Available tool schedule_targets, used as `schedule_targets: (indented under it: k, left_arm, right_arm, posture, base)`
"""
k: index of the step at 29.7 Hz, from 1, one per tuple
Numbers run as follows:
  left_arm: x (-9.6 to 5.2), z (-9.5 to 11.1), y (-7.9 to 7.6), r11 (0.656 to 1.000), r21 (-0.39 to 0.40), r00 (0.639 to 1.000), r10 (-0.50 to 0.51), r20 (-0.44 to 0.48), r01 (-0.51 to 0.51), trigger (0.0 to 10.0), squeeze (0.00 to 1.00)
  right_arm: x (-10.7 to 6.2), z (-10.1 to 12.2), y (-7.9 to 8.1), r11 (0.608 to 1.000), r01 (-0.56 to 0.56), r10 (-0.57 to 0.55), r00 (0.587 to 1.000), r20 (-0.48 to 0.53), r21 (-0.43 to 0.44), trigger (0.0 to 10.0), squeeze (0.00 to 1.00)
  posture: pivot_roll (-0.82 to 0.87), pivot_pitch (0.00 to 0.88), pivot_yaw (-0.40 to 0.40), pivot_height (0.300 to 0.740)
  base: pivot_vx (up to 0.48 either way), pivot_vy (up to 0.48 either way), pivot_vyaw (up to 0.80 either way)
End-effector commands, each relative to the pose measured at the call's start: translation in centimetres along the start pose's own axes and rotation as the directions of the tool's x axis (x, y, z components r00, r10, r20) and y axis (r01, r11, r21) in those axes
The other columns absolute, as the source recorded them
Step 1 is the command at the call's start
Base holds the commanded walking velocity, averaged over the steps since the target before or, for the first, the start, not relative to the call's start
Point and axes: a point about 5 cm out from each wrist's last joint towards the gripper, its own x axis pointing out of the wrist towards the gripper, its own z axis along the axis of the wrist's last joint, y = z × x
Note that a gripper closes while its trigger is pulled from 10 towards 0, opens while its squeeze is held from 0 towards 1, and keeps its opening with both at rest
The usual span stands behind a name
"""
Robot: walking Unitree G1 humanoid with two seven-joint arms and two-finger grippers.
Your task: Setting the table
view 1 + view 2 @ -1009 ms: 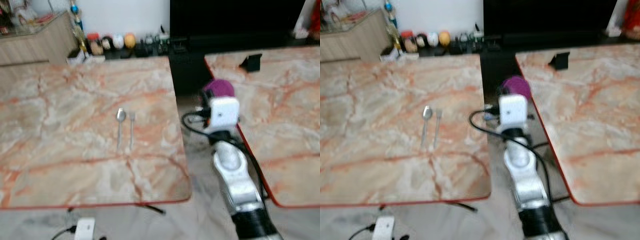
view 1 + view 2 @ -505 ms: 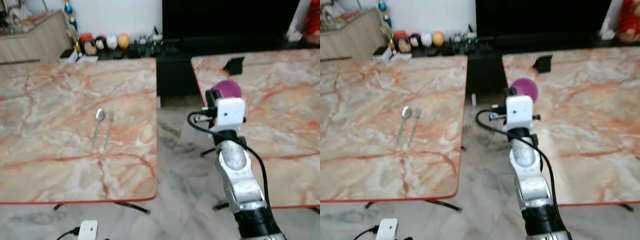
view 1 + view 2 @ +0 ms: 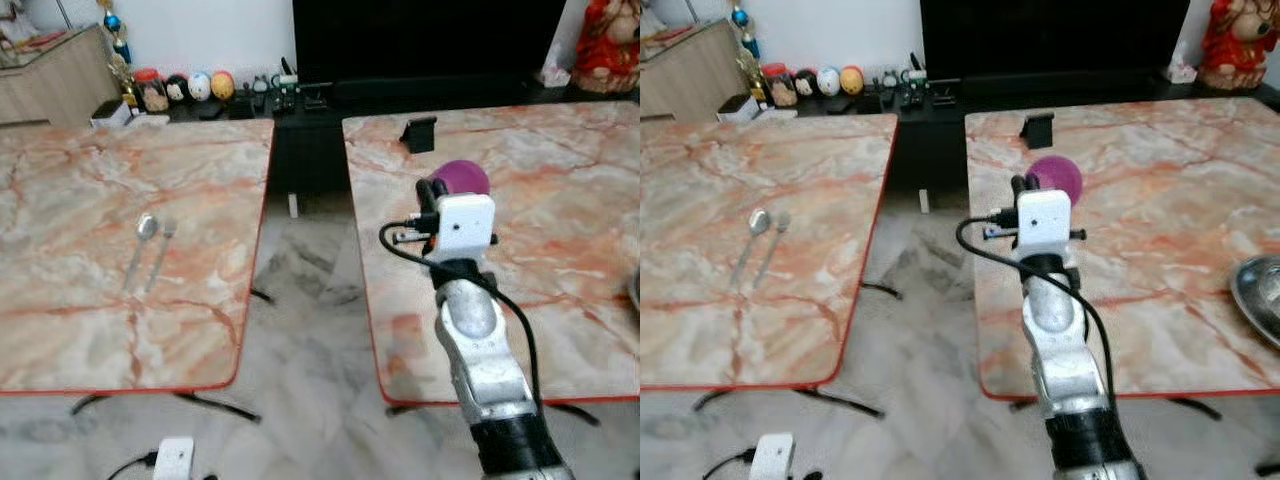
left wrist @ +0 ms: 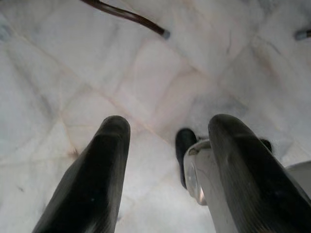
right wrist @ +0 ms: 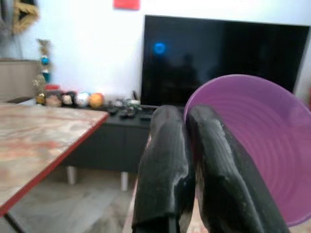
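In the left eye view, the right gripper (image 3: 437, 187) is held out at about one o'clock over the near-left part of the right-hand marble-patterned table with a red edge (image 3: 560, 240), and a purple ribbed plastic bowl (image 3: 462, 177) is carried at its tip, above the tabletop. The silver spoon (image 3: 141, 247) and silver fork (image 3: 160, 254) lie side by side, long axes running near to far, at ten o'clock on the left-hand marble table (image 3: 60, 300), well apart from the bowl across the floor gap. In the right eye view, the rim of a metal dish (image 3: 1258, 295) is seen at three o'clock; open tabletop lies around the bowl. In the left wrist view, the left gripper (image 4: 167, 145) is seen spread wide over pale floor, hanging idle. In the right wrist view, the black fingers (image 5: 167, 160) are pressed together on the bowl's rim.
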Motion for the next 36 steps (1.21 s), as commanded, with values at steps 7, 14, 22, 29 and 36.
schedule_targets:
  k: [7, 14, 22, 29, 36]
  left_arm:
    - [-0.1, -0.3, 0.3, 1.000, 0.000, 1.000, 0.003, -0.014, -0.003, 10.0, 0.00]
    - [-0.1, -0.3, 0.3, 1.000, 0.000, 1.000, 0.005, -0.015, -0.005, 10.0, 0.00]
    - [-0.1, -0.3, 0.3, 1.000, -0.008, 1.000, 0.007, -0.016, -0.007, 10.0, 0.00]
    - [-0.1, -0.3, 0.3, 1.000, -0.010, 1.000, 0.005, -0.019, -0.005, 10.0, 0.00]
    - [0.0, -0.2, 0.3, 1.000, -0.011, 1.000, 0.001, -0.022, -0.002, 10.0, 0.00]
  right_arm:
    - [0.1, 0.3, -0.6, 0.999, -0.001, 0.001, 1.000, 0.013, -0.048, 10.0, 0.00]
    - [0.1, 0.0, -0.8, 0.999, 0.006, -0.007, 1.000, -0.016, -0.053, 10.0, 0.00]
    - [0.3, -0.6, -1.5, 0.996, 0.013, -0.019, 0.998, -0.064, -0.085, 10.0, 0.00]
    - [0.7, -1.3, -2.6, 0.991, 0.042, -0.063, 0.984, -0.164, -0.127, 10.0, 0.00]
    - [2.1, -2.3, -4.6, 0.988, 0.071, -0.117, 0.920, -0.374, -0.135, 10.0, 0.00]
  posture:
    - [-0.11, 0.000, 0.061, 0.740]
    - [-0.11, 0.000, 0.061, 0.740]
    - [-0.11, 0.000, 0.062, 0.740]
    - [-0.11, 0.000, 0.065, 0.740]
    - [-0.12, 0.000, 0.075, 0.740]
  base:
    - [0.000, -0.305, 0.00]
    - [0.000, -0.262, 0.00]
    - [0.000, 0.000, 0.00]
    - [0.000, 0.000, 0.00]
    - [0.000, 0.000, 0.00]
